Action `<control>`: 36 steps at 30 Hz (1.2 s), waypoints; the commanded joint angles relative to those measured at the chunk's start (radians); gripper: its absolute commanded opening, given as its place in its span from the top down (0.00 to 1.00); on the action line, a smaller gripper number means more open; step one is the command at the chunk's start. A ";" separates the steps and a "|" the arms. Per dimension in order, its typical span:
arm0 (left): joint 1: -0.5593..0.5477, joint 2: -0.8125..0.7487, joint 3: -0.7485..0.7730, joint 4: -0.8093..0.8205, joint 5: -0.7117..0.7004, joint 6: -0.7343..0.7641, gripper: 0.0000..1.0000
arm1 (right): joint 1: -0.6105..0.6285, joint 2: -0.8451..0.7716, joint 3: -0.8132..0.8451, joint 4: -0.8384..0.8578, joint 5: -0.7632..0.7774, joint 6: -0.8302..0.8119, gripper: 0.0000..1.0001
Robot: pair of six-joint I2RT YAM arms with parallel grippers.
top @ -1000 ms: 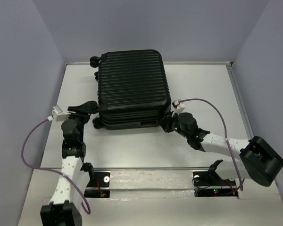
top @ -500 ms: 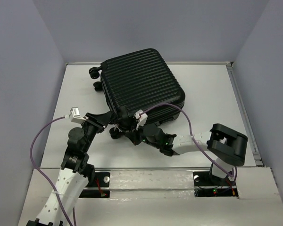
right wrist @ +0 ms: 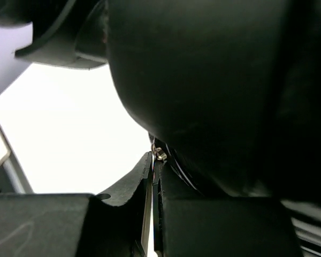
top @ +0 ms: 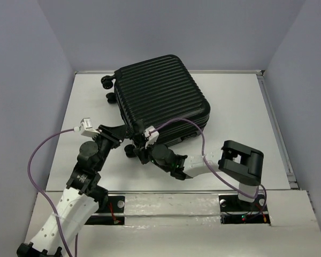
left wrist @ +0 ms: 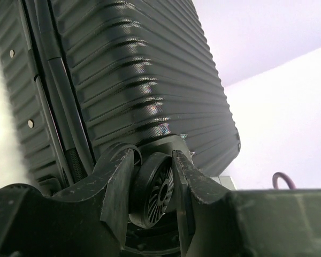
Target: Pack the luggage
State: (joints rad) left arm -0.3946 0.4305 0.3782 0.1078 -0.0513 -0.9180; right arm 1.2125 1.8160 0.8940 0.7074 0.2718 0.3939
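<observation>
— So, where is the luggage (top: 160,99)?
— Lying flat and zipped up on the white worktop (top: 235,107), towards the far side. It is turned at a slant, so one corner points at the arms.
— And the left gripper (top: 117,135)?
— At that near corner. Its jaws are closed around a caster wheel (left wrist: 155,187) (the wrist view shows the spoked wheel pinched between both fingers (left wrist: 120,187)).
— The right gripper (top: 141,145)?
— Just beside the left one, at the same corner. Its jaws are pressed together with only a thin slit between them. A small metal bit (right wrist: 159,155) sits at their tips, but I cannot tell whether it is caught.
— Other wheels?
— Two far wheels (top: 107,82) show at the far-left corner.
</observation>
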 commanded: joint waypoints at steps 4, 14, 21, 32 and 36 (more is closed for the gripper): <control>-0.208 0.042 0.057 0.147 0.206 -0.128 0.94 | 0.116 0.146 0.077 0.418 0.085 0.134 0.93; -0.274 0.016 0.109 0.057 0.021 -0.093 0.94 | 0.139 0.243 0.209 0.307 0.138 0.181 0.48; -0.271 -0.064 0.261 -0.183 -0.238 0.057 0.38 | 0.206 0.106 0.212 -0.026 0.136 0.082 0.09; -0.271 0.000 0.511 -0.323 -0.342 0.260 0.01 | 0.249 -0.289 -0.004 -0.299 0.277 0.008 0.00; -0.271 0.040 0.539 -0.273 -0.251 0.309 0.01 | 0.249 -0.630 -0.052 -0.451 0.369 -0.153 0.00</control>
State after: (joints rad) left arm -0.6640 0.4049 0.8814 -0.1871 -0.3607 -0.7013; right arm 1.4597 1.4628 0.8642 0.3851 0.5079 0.3943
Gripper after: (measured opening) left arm 0.990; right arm 0.995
